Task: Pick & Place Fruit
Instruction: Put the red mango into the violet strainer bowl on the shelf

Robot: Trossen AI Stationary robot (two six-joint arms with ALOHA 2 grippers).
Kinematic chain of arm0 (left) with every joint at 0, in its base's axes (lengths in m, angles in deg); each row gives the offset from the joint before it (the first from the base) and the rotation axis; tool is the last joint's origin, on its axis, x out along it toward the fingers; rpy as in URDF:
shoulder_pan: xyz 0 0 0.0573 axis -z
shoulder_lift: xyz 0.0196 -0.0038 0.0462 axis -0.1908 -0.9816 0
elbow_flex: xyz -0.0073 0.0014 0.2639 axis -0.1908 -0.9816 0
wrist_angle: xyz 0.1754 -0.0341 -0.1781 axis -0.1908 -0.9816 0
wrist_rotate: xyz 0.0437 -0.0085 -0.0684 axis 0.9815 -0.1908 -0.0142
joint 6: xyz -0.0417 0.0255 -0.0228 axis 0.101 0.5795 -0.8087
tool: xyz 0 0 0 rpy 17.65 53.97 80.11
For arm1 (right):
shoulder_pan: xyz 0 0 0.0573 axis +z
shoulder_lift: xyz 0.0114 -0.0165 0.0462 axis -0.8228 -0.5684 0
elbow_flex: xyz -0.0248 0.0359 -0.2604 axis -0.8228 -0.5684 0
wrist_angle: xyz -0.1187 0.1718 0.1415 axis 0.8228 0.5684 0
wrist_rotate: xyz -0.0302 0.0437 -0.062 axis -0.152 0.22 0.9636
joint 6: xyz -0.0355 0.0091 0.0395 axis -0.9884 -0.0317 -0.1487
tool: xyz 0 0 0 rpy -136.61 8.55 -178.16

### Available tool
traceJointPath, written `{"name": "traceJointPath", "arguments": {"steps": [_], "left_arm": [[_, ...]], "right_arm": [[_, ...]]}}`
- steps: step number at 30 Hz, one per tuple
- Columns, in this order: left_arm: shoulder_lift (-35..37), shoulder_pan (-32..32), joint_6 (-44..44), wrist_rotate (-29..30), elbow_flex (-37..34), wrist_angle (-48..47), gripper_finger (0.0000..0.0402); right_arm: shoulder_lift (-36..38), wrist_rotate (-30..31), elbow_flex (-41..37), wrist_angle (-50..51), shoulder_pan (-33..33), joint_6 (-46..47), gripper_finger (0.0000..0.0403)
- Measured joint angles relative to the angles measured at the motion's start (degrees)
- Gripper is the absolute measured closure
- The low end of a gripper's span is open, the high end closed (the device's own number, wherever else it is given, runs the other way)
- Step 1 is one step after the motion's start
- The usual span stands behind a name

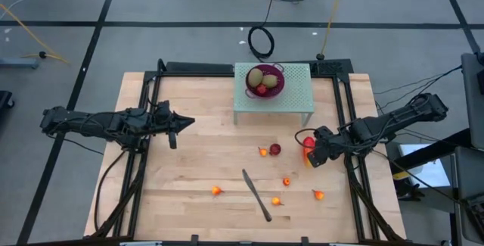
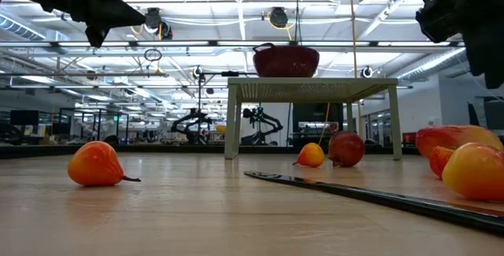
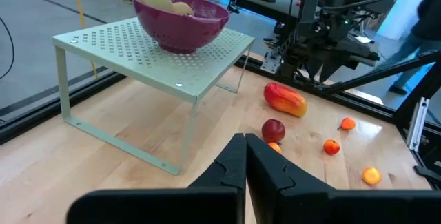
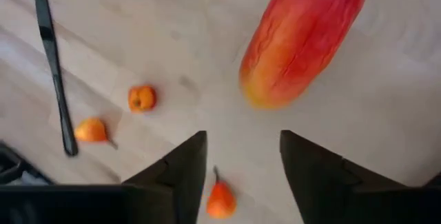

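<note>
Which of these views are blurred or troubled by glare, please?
Right wrist view: soft all over, the mango and knife lack crisp edges. Low view: bright ceiling lights behind the stand leave the bowl dark against them, and the near fruit at the right edge is out of focus. High view: even light, no strong glare. Left wrist view: sharp on the bowl.

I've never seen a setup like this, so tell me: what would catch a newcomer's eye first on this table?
Probably the purple bowl of fruit, perched on a small pale green perforated stand at the table's far edge. Next, the red-yellow mango lying on the wood just ahead of the right end effector, whose fingers are apart. Small orange fruits and a long knife are scattered nearer the front.
</note>
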Motion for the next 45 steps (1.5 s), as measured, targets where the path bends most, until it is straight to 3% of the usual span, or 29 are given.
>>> {"name": "traceJointPath", "arguments": {"steps": [4,11,35,45], "left_arm": [[0.00,0.00,0.02,0.00,0.00,0.00,0.0383],[0.00,0.01,0.42,0.00,0.00,-0.02,0.0381],[-0.02,0.02,0.57,0.00,0.00,-0.04,0.0380],[0.00,0.01,0.55,0.00,0.00,-0.04,0.0380]], "right_arm": [[0.00,4.57,0.00,-0.02,-0.28,0.44,0.0180],[0.00,4.55,-0.09,-0.25,-1.49,0.52,0.0143],[0.00,4.14,-0.11,-6.43,-2.34,-4.71,0.0138],[0.00,4.20,-0.10,-6.43,-2.34,-5.18,0.0087]]}}
